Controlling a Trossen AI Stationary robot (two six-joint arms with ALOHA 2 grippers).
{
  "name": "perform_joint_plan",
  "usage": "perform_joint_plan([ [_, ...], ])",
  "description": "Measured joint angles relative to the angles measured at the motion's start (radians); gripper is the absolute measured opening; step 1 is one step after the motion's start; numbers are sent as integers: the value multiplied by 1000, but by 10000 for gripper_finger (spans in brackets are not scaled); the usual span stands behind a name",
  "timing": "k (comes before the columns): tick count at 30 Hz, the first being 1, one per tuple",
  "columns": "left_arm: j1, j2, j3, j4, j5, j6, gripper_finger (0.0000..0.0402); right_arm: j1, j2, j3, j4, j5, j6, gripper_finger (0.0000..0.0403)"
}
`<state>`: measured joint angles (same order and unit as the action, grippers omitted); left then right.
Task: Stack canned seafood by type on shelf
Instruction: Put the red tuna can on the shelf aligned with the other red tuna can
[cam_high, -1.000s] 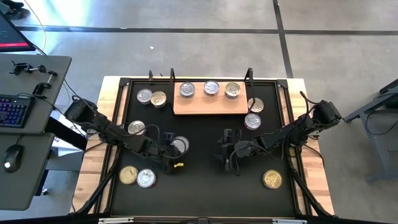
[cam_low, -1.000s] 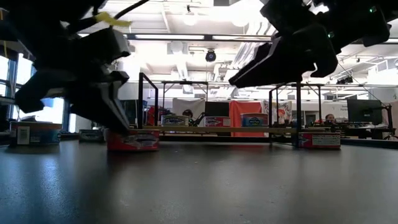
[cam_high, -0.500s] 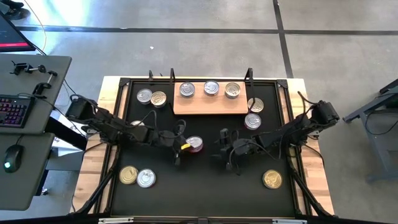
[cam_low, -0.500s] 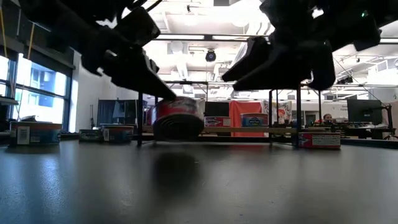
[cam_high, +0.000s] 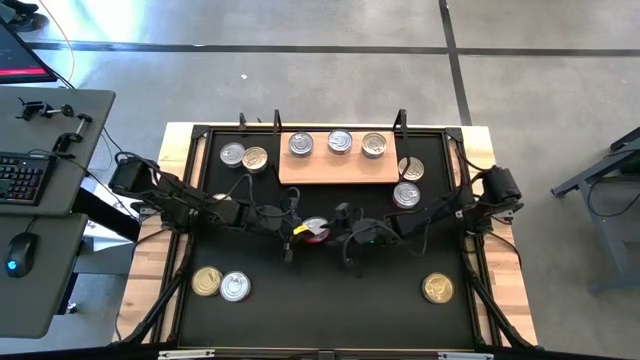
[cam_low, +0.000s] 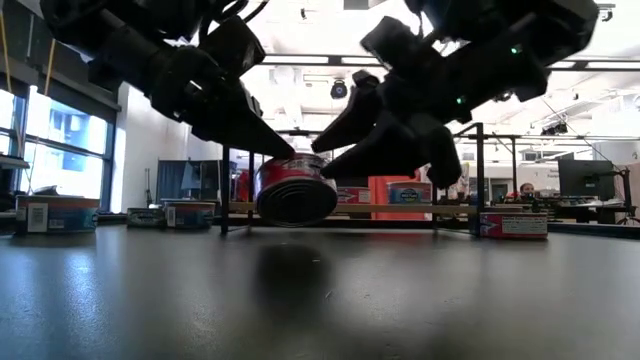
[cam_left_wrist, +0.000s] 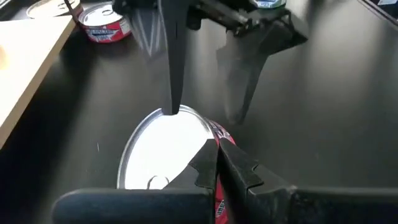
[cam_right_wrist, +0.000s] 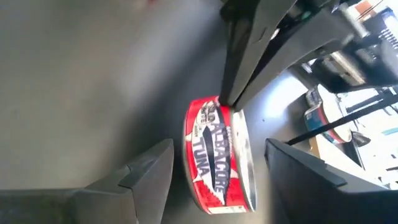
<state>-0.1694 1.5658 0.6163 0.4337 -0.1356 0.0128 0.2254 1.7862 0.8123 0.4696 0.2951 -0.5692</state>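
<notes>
Now my left pincer (cam_high: 303, 231) grips a red tuna can (cam_high: 315, 230), lifted above the middle of the black mat (cam_high: 330, 300). My right pincer (cam_high: 347, 222) waits open beside it. Next, I think, I pass it over, toward the shelf (cam_high: 338, 166) at the mat's far edge.

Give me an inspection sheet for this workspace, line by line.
Surface: black mat on wood table.
Job's things: pale wooden shelf board carries three silver-lidded round tins; red-labelled tuna tin held off the mat; other tins scattered around.
Clutter: nothing seen.
Grippers: left tool shut on the tuna tin; right tool open around it.
Cables: run along both arms.
Surroundings: desk with keyboard beside the table.
</notes>
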Motion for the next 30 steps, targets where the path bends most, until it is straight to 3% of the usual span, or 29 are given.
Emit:
perform_joint_plan([
  [11,1,1,0,36,-4,11,0,-3,86,85,-68,109,-57,238],
  [14,1,1,0,37,-5,10,0,-3,89,90,-70,121,-39,209],
  [18,2,0,1,37,-28,9,0,3,89,90,-80,136,16,125],
  [22,-1,-38,5,-40,-84,-4,0,28,32,92,-204,232,98,116],
  [30,-8,-99,2,-281,-201,-114,0,-1,-163,92,-495,551,230,116],
])
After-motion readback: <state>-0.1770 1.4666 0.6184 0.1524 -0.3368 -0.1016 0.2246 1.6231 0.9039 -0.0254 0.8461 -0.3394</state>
